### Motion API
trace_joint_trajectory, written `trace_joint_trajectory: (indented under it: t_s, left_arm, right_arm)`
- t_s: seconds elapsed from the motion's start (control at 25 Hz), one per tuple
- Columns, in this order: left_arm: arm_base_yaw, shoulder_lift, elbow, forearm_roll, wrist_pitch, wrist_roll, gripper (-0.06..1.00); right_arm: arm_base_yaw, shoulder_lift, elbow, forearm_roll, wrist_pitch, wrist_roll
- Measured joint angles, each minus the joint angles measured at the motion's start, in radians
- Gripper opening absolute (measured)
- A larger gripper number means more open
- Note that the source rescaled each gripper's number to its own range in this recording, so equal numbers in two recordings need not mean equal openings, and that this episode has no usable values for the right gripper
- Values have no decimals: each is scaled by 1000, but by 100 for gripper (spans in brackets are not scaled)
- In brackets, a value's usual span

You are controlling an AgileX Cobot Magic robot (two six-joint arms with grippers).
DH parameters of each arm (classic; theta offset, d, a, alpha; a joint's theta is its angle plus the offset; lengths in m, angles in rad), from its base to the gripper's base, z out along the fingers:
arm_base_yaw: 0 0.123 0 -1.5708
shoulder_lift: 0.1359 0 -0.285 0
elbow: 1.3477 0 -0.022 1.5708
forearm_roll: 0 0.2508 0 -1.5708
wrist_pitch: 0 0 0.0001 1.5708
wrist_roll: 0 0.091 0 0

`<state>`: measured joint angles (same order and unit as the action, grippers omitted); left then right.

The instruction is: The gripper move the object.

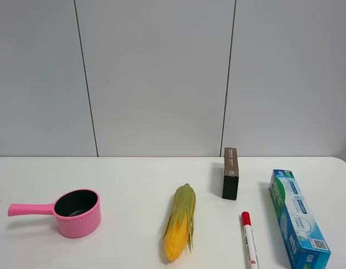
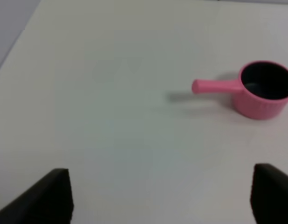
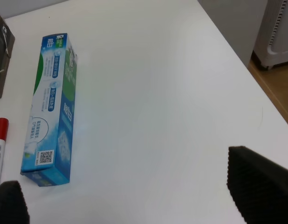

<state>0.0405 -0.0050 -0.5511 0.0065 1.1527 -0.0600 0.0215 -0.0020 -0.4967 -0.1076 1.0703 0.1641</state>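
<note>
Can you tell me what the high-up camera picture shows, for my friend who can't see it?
A white table holds five things in a row: a pink pot at the left, a corn cob, a dark box standing on edge, a red-capped marker, and a long blue-and-green toothpaste carton at the right. No robot arms show.

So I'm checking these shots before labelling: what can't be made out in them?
- Marker: exterior high view, lower end cut off by the frame edge.
- Toothpaste carton: small print too fine to read in either view.
- Left tool and right tool: only fingertips show at the wrist views' edges; both arms are outside the exterior view.
- Pink pot: left wrist view blurred.
</note>
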Motion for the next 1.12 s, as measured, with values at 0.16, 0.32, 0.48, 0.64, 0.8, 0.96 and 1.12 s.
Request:
trace_joint_trajectory:
  t_s: [0.16, 0.32, 0.48, 0.64, 0.8, 0.96, 1.12]
  left_arm:
    - [0, -1, 25, -7, -59, 21, 91]
    - [0, -1, 45, -7, -91, 30, 91]
    - [0, -1, 46, -7, -97, 31, 91]
    - [0, -1, 46, -7, -97, 34, 91]
    - [0, -1, 46, -7, -97, 34, 91]
    - [0, -1, 46, -7, -97, 34, 91]
    - [0, -1, 46, -7, -97, 34, 90]
  right_arm:
    - [0, 0, 0, 0, 0, 0]
    - [0, 0, 0, 0, 0, 0]
    - [0, 0, 0, 0, 0, 0]
    - [0, 0, 0, 0, 0, 0]
    - [0, 0, 0, 0, 0, 0]
    - [0, 0, 0, 0, 0, 0]
    - [0, 0, 0, 0, 0, 0]
